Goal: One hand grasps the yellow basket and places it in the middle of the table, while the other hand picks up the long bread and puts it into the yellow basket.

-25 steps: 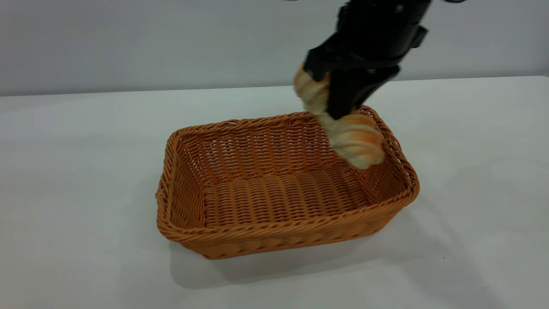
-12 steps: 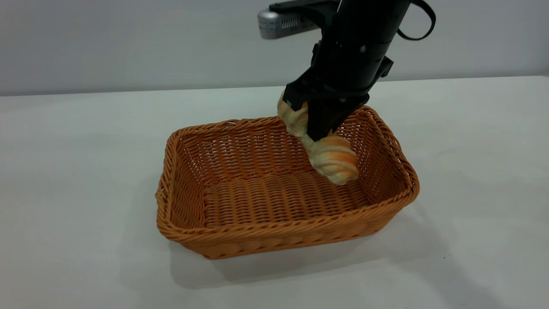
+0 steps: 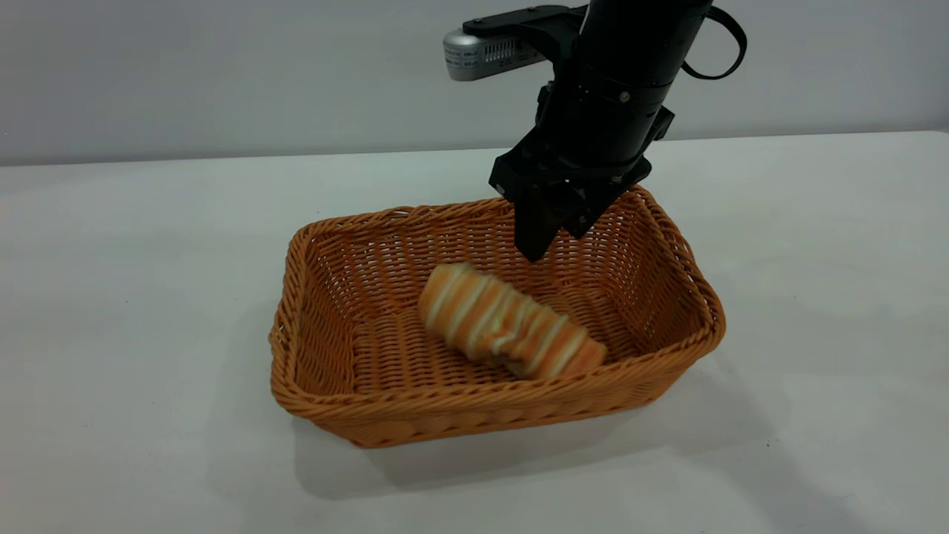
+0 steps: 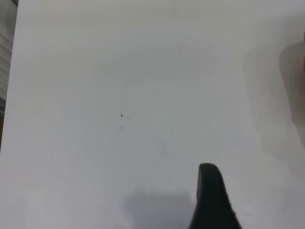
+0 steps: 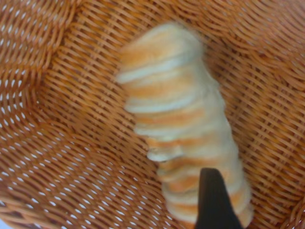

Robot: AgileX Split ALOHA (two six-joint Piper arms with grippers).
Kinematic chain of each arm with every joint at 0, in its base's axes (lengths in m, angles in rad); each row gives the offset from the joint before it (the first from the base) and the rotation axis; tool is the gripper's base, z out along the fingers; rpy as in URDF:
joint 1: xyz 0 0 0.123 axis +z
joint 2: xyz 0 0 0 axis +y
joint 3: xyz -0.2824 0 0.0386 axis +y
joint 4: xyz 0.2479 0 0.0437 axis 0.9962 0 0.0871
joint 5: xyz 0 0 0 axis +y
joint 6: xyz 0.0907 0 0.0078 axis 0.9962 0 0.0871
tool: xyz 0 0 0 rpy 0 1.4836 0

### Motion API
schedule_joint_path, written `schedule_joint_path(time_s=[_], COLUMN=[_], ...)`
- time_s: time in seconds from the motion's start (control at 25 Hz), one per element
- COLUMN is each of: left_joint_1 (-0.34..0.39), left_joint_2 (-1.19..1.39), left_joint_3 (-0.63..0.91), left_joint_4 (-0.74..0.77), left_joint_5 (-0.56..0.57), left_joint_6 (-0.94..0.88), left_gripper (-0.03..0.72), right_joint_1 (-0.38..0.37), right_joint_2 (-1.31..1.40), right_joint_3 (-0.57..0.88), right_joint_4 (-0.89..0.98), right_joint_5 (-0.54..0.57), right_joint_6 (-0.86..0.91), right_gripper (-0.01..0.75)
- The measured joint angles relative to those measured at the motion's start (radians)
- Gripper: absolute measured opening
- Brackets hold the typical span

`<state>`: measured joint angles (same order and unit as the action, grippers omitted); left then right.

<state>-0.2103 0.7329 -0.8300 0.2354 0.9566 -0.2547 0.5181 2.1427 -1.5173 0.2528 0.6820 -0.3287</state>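
The yellow basket (image 3: 474, 404) stands on the white table (image 3: 133, 245) near its middle. The long bread (image 3: 511, 322) lies slantwise on the basket floor, striped golden and cream, free of any grip. My right gripper (image 3: 550, 236) hangs open just above the bread, near the basket's far rim, with nothing in it. In the right wrist view the bread (image 5: 183, 119) lies on the weave (image 5: 71, 119) of the basket right under one of the black fingers (image 5: 214, 202). My left gripper (image 4: 212, 198) is over bare table, out of the exterior view.
A silver-grey camera housing (image 3: 482, 52) juts from the right arm above the basket. Bare white tabletop (image 4: 119, 95) surrounds the basket on all sides, and a grey wall (image 3: 222, 67) runs behind the table.
The right gripper carried the bread down over the basket, then opened. The bread dropped out and now lies on the basket floor, further left than where it hung.
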Motion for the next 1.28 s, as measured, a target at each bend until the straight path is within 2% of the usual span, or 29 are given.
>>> schedule_joint_path(time_s=[0.28,0.68,1.16,1.28], left_joint_1=[0.0,0.0,0.0,0.0], left_joint_2=[0.0,-0.094,-0.342,-0.383], left_joint_3=[0.0,0.005,0.006,0.021], left_joint_4=[0.001,0.052,0.099,0.093], left_joint_5=[0.005,0.058,0.204,0.205], left_joint_6=[0.014,0.08,0.097,0.099], left_gripper=[0.536,0.536,0.536,0.536], right_joint_1=[0.0,-0.001,-0.019,-0.019], right_joint_2=[-0.001,-0.136,-0.38,-0.448], right_joint_3=[0.0,0.0,0.0,0.0], right_joint_4=[-0.028,-0.146,-0.225,-0.241], right_joint_5=[0.039,0.086,0.251,0.302], right_joint_6=[-0.01,0.019,0.105,0.119], right_gripper=[0.529,0.48,0.419,0.416])
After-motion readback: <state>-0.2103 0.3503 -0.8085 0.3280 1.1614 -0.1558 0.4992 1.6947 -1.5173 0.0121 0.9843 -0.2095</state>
